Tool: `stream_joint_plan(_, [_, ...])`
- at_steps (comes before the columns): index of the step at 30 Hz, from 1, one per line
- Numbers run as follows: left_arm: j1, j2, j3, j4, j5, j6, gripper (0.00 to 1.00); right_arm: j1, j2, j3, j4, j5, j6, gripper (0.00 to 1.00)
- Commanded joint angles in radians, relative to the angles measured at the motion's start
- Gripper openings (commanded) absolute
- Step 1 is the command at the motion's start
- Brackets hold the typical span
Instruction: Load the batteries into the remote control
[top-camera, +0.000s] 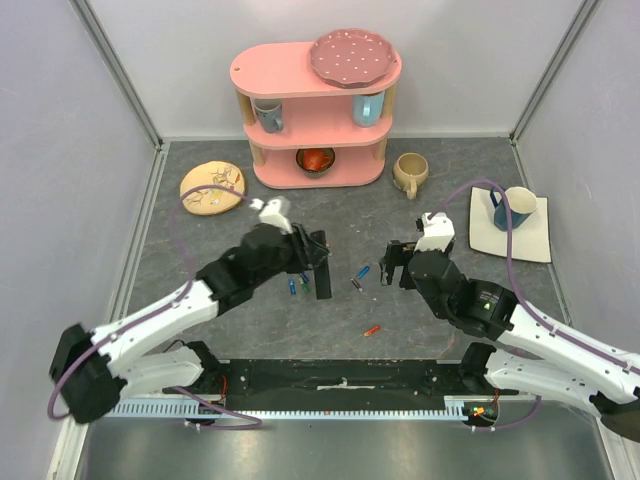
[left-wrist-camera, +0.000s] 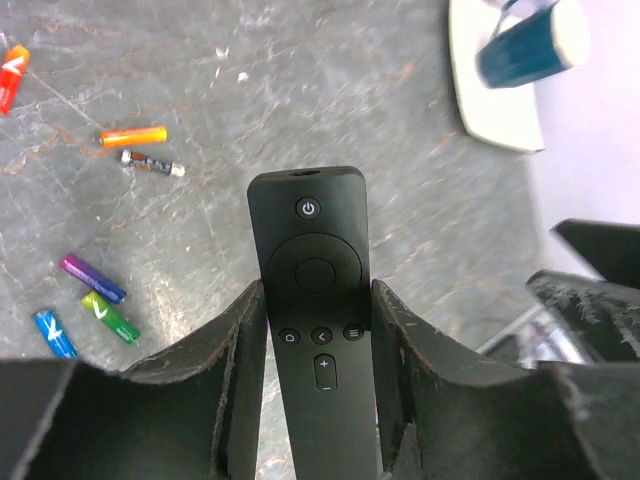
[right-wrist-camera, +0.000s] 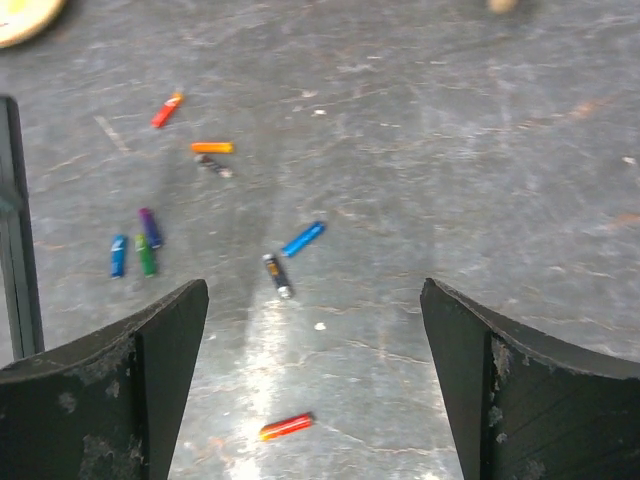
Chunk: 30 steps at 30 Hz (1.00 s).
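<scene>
Left claw (left-wrist-camera: 320, 300) clamped on the remote control (left-wrist-camera: 308, 230), its buttons showing, batteries (right-wrist-camera: 302, 238) scattered loose on the grey counter (left-wrist-camera: 330, 90) from its 4 to 8 o'clock, right claw (right-wrist-camera: 312, 300) at its 3 o'clock spread wide and empty, pink shelf (top-camera: 315, 100) far back at 12 o'clock.

The grey table (top-camera: 330, 335) bears scattered batteries (right-wrist-camera: 303, 238), a pink shelf (top-camera: 290, 70), a beige mug (top-camera: 410, 172), a white mat (top-camera: 530, 240).
</scene>
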Motion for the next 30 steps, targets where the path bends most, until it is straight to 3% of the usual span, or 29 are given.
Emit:
stream_joint_plan(1, [0.189, -0.177, -0.193, 0.433, 0.395, 0.0, 0.02, -0.015, -0.027, 0.029, 0.15, -0.218, -0.032, 0.96])
stream_joint_plan(3, [0.235, -0.261, -0.281, 0.615, 0.465, 0.002, 0.02, -0.019, -0.057, -0.012, 0.261, -0.325, -0.025, 0.96])
stream_joint_plan(8, [0.254, -0.39, -0.4, 0.847, 0.49, 0.003, 0.02, -0.033, -0.132, -0.112, 0.49, -0.506, 0.052, 0.96])
stream_joint_plan(16, [0.283, -0.354, -0.422, 1.176, 0.634, -0.137, 0.02, -0.059, -0.057, -0.203, 0.88, -0.802, 0.148, 0.97])
stream_joint_plan(30, [0.318, -0.254, -0.413, 1.317, 0.7, -0.255, 0.02, -0.061, 0.058, -0.203, 1.057, -0.956, 0.136, 0.93])
